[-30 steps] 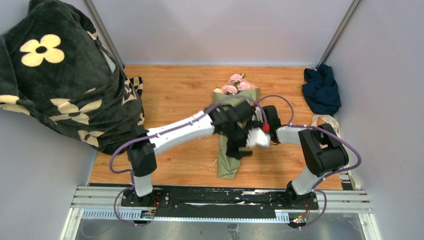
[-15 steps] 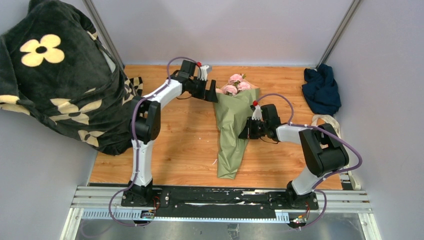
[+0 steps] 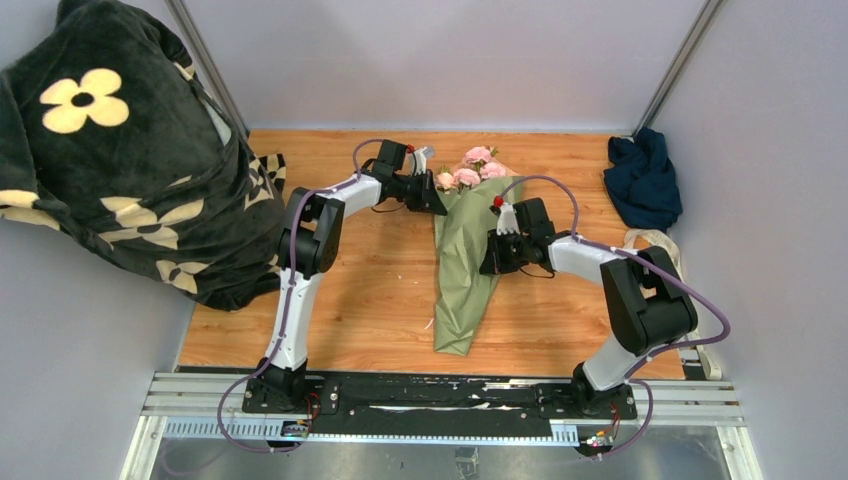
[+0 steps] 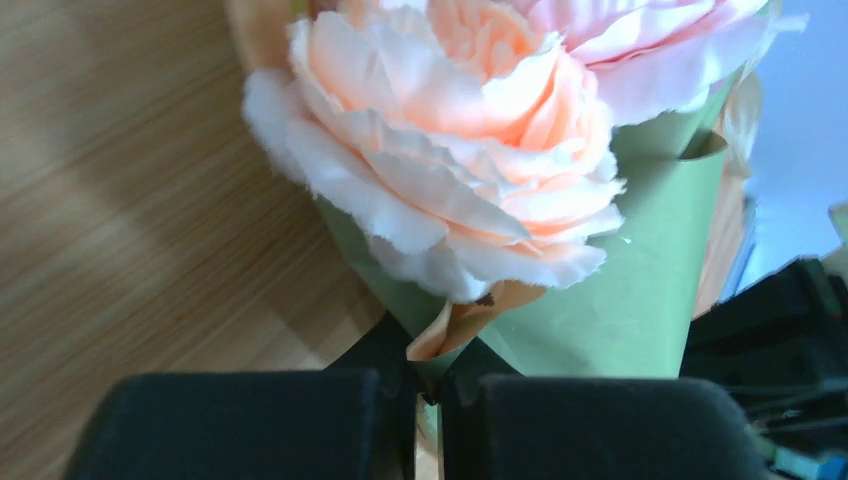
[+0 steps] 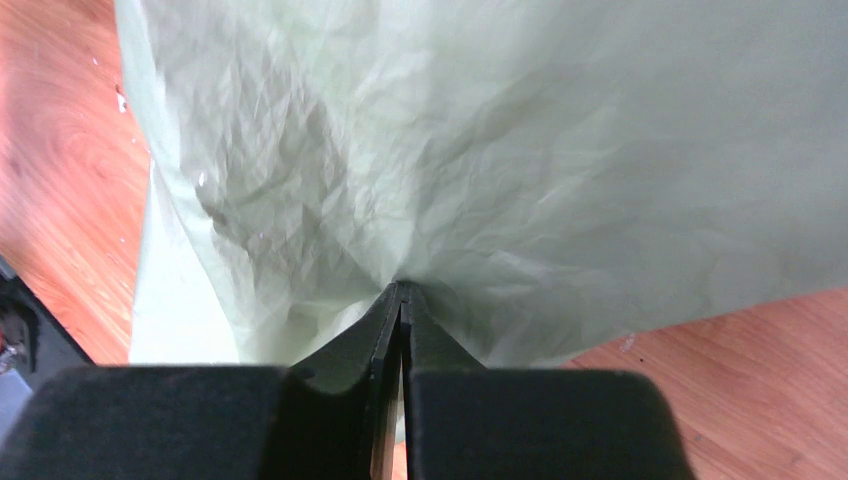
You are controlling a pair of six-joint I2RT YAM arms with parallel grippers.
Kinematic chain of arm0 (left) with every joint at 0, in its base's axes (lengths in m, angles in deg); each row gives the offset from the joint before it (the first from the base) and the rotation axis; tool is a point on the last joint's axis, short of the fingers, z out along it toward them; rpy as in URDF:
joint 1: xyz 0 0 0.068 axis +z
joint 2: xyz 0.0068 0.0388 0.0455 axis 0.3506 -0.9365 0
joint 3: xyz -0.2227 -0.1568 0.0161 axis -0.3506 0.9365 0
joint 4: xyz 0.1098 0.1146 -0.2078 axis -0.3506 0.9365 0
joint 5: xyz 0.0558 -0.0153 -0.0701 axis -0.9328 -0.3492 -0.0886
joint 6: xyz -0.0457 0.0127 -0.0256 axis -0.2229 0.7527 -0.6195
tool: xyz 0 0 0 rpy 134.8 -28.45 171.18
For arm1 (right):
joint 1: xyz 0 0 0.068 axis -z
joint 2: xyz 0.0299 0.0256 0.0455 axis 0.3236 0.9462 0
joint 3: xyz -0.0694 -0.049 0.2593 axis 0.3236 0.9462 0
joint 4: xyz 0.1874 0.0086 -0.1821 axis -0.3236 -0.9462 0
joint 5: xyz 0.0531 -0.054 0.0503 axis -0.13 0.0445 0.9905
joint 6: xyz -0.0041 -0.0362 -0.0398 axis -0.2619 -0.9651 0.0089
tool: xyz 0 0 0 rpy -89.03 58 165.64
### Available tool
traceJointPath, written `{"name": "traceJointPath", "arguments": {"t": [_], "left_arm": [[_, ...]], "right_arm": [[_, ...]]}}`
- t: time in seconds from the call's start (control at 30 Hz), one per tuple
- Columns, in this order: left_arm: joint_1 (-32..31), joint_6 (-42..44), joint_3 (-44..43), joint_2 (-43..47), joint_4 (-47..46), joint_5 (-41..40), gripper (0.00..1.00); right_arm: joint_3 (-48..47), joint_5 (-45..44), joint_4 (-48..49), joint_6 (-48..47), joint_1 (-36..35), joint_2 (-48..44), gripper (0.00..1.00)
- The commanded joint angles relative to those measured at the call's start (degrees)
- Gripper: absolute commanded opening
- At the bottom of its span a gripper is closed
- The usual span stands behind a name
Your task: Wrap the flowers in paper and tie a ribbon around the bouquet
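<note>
The bouquet [image 3: 462,260] lies along the middle of the wooden table, a tapering olive-green paper [image 3: 470,225] cone with its tip toward me. Pink flowers [image 3: 472,170] stick out of its far end. My left gripper [image 3: 437,198] is shut on the paper's top left corner. In the left wrist view that corner [image 4: 450,335] shows its tan inner face between the fingers [image 4: 250,420], just under a big bloom [image 4: 450,150]. My right gripper [image 3: 490,258] pinches a crumpled fold [image 5: 400,285] on the cone's right side. The cream ribbon [image 3: 652,240] lies at the right edge, partly behind the right arm.
A black blanket with cream flower prints [image 3: 120,150] is heaped over the left side. A dark navy cloth [image 3: 642,180] sits at the back right corner. A metal rail [image 3: 450,400] carries both arm bases along the near edge.
My left arm swung off the cone's middle to the far left, opened, and closed on the paper's top corner. The right gripper kept its hold, and the cone shifted slightly.
</note>
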Motion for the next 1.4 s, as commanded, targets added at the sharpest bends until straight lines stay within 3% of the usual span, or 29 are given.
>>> {"name": "traceJointPath", "arguments": {"t": [0.0,0.17,0.3,0.4,0.53,0.7,0.77,0.8,0.9,0.97,1.07,1.13,1.23,1.37], "left_arm": [[-0.12,-4.1,3.68,2.12,-7.79,1.77,0.0],[-0.12,-3.65,4.19,4.97,-6.45,-0.85,0.0],[-0.18,-3.07,6.32,7.83,-5.43,-4.01,0.0],[-0.19,-2.19,7.46,10.19,-3.93,-5.92,0.0],[-0.54,-0.32,7.86,11.92,-2.23,-7.99,0.0],[-0.6,-0.1,8.29,11.83,-1.62,-8.68,0.0],[-0.63,-0.06,8.39,11.66,-1.58,-8.9,0.0],[-0.63,0.16,8.61,11.61,-1.57,-9.07,0.0],[-0.63,0.4,8.93,11.65,-1.65,-9.32,0.0],[-0.63,0.3,9.11,11.52,-1.91,-9.38,0.0],[-0.63,-0.26,9.49,11.39,-2.29,-9.47,0.0],[-0.7,-0.41,9.8,11.35,-2.69,-9.37,0.15],[-0.63,0.93,10.17,11.69,-1.71,-9.73,0.5],[-0.63,4.02,12.59,14.14,-0.67,-11.26,0.71]], "right_arm": [[-3.2,-3.24,-8.43,-8.17,-3.14,-3.47,0.12],[-6.59,-3.81,-12.81,-16.94,-11.18,-9.41,0.24],[-2.94,-4.81,-9.22,-27.43,-20.62,-17.53,0.36],[2.44,-0.31,-5.28,-42.14,-28.25,-23.64,0.46],[4.7,-1.13,-3.49,-61.1,-37.87,-26.46,0.67],[-8.49,-2.46,-19.69,-71.28,-41.59,-20.46,0.69],[-10.2,-8.45,-19.09,-63.4,-40.84,-20.66,0.62],[-9.38,-6.53,-17.08,-55.29,-38.2,-23.3,0.6],[0.24,-4.32,-1.39,-30.94,-33.18,-35.11,0.54],[7.68,-16.2,7.13,-15.31,-32.13,-43.73,0.37],[17.91,-37.33,7.21,3.39,-31.06,-51.13,0.04],[23.38,-33.82,12.43,9.37,-27.43,-48.76,0.0],[23.35,-20.39,16.82,10.39,-21.14,-35.37,0.0],[17.94,-2.82,25.29,10.67,-17.18,-16.88,0.0]]}}
